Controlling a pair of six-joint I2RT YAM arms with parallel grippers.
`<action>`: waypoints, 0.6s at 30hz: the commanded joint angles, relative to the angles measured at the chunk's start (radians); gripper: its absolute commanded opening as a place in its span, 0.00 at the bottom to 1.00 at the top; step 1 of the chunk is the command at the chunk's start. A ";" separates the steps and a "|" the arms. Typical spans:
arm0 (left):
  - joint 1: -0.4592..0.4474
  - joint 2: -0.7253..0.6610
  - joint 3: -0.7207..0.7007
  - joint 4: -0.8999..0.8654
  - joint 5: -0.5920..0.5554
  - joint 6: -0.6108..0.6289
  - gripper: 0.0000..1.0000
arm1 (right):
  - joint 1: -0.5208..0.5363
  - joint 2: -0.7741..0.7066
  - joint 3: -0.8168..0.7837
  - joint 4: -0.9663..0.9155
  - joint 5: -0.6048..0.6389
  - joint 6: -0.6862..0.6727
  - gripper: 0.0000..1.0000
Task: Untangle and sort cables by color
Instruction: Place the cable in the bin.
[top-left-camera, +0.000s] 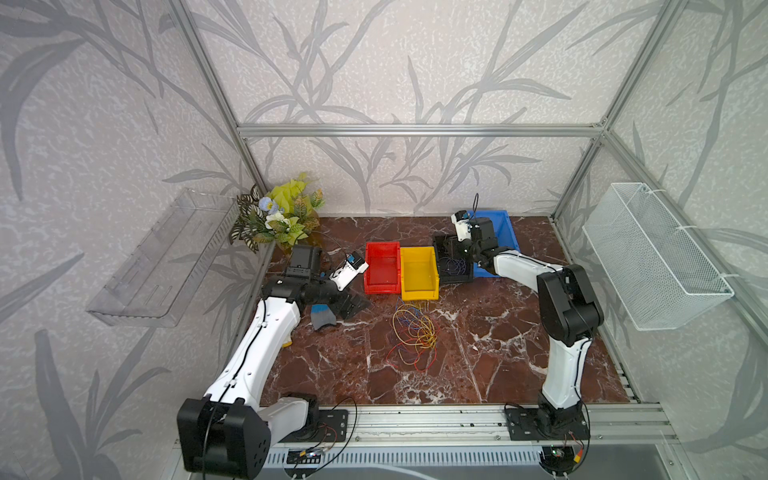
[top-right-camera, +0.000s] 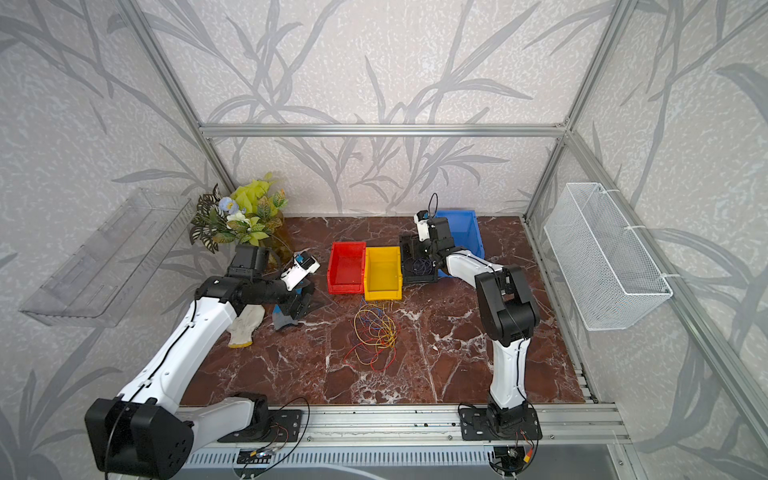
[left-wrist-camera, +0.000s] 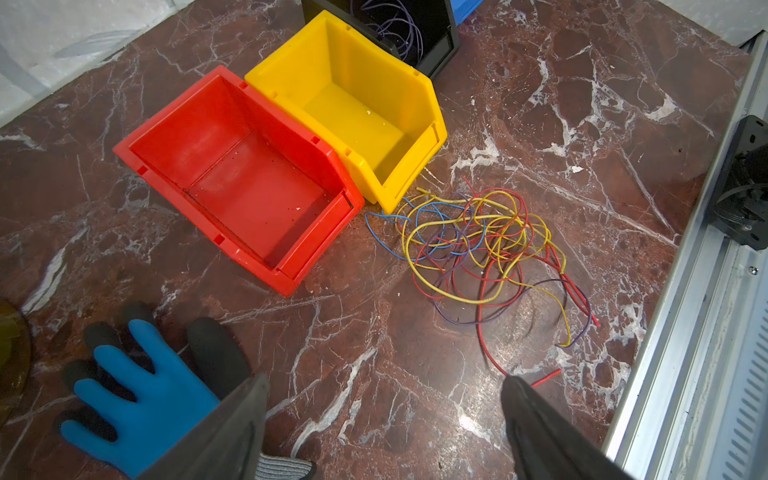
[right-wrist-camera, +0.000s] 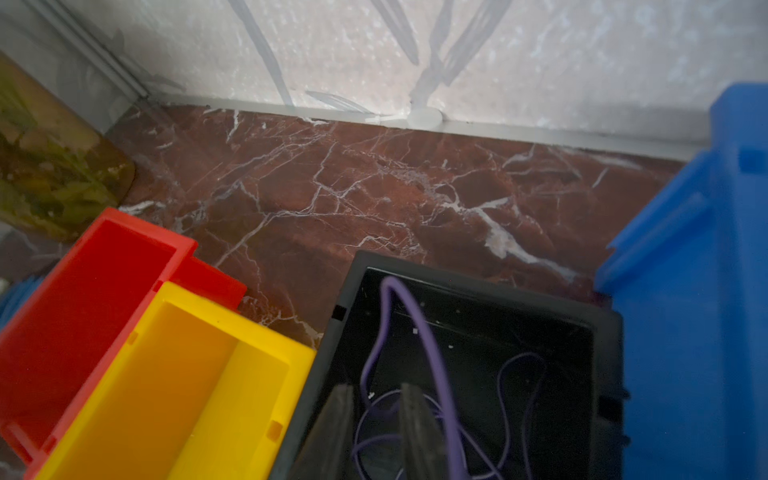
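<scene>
A tangle of red, yellow, blue and purple cables (top-left-camera: 415, 332) (top-right-camera: 374, 332) (left-wrist-camera: 478, 249) lies on the marble table in front of the yellow bin (top-left-camera: 419, 251). Several purple cables (right-wrist-camera: 440, 376) (left-wrist-camera: 399, 25) lie in the black bin (top-left-camera: 457, 279) (right-wrist-camera: 469, 278). My right gripper (right-wrist-camera: 378, 395) (top-left-camera: 451, 249) reaches down into that bin, its jaws a little apart and open, with purple loops around and below the fingers. Left of the tangle, my left gripper (left-wrist-camera: 384, 380) (top-left-camera: 347, 303) hangs wide open over bare marble, holding nothing.
The red bin (top-left-camera: 382, 246) (left-wrist-camera: 137, 149) and the yellow bin stand empty side by side. A blue bin (top-left-camera: 505, 224) sits behind the right arm. A blue-and-black glove (left-wrist-camera: 145, 395), a white glove (top-right-camera: 245, 328) and a potted plant (top-left-camera: 278, 216) are at the left.
</scene>
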 joint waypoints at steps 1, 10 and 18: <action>0.001 -0.018 -0.014 -0.013 0.012 0.021 0.90 | 0.004 0.001 0.024 -0.045 0.025 -0.011 0.38; -0.002 -0.017 -0.026 -0.018 0.035 0.038 0.90 | 0.028 -0.090 0.085 -0.197 0.108 -0.058 0.50; -0.013 -0.010 -0.036 -0.025 0.050 0.055 0.90 | 0.051 -0.160 0.173 -0.443 0.227 -0.117 0.53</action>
